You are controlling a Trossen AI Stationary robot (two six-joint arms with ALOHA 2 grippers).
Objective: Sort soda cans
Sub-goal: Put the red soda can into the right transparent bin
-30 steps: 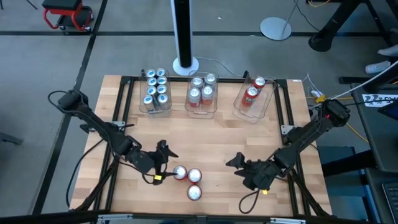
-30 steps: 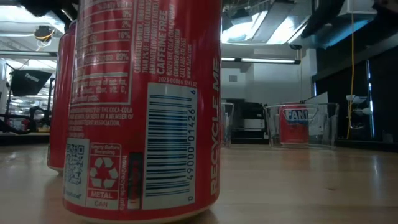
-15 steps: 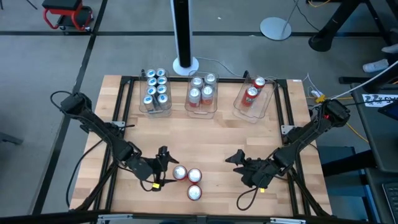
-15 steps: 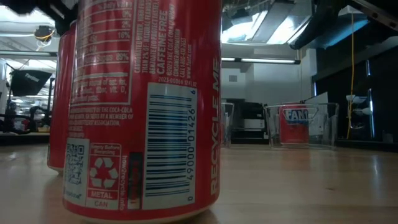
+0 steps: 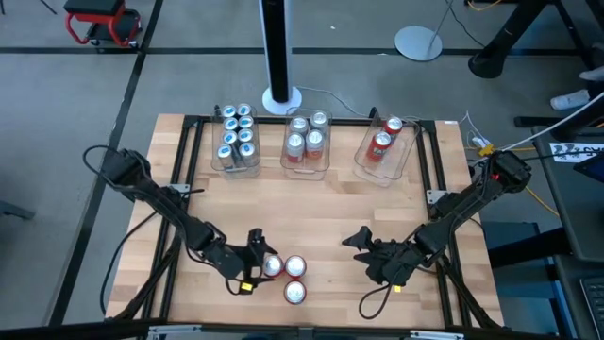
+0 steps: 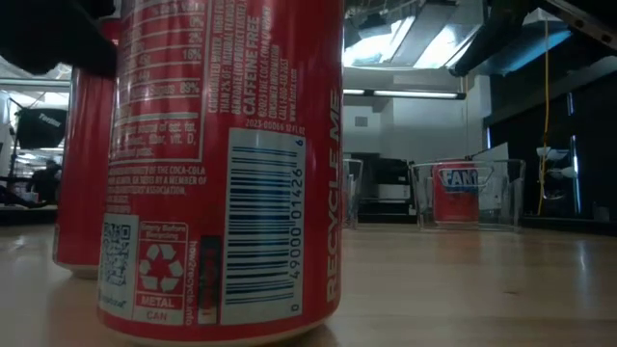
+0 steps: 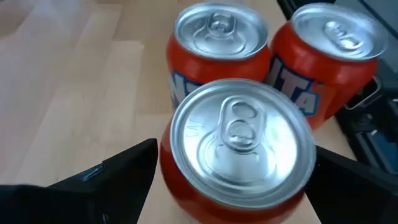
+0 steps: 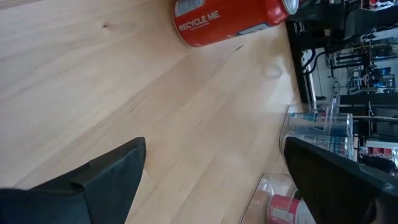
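Note:
Three red soda cans stand near the table's front middle: one on the left [image 5: 273, 266], one beside it [image 5: 295, 267], one nearer [image 5: 295, 294]. My left gripper [image 5: 265, 260] is open and low, its fingers on either side of the left can [image 7: 239, 140]. In the low view it shows as a dark shape [image 6: 48, 39] over that can [image 6: 85, 193], behind the big near can [image 6: 227, 164]. My right gripper [image 5: 362, 243] hangs open over bare wood at the front right, with nothing between its fingers [image 8: 118, 171]. My left gripper comes slanting down from the table's left, one finger [image 7: 127, 168] at the left can's wall [image 7: 168, 168] and the other [image 7: 351, 180] on the far side of it. I cannot tell whether either finger touches the can. The can stands upright on the table.
Three clear tubs line the far edge: teal cans in the left one [image 5: 215, 159], red cans in the middle one [image 5: 305, 171], red cans in the right one [image 5: 408, 146]. A black frame [image 5: 189, 151] borders the table. Bare wood lies between tubs and loose cans.
My left gripper has sunk and moved toward the table's right, up to the left can, staying open. In the low view that can now stands a little nearer and farther left than before. My right arm has kept still.

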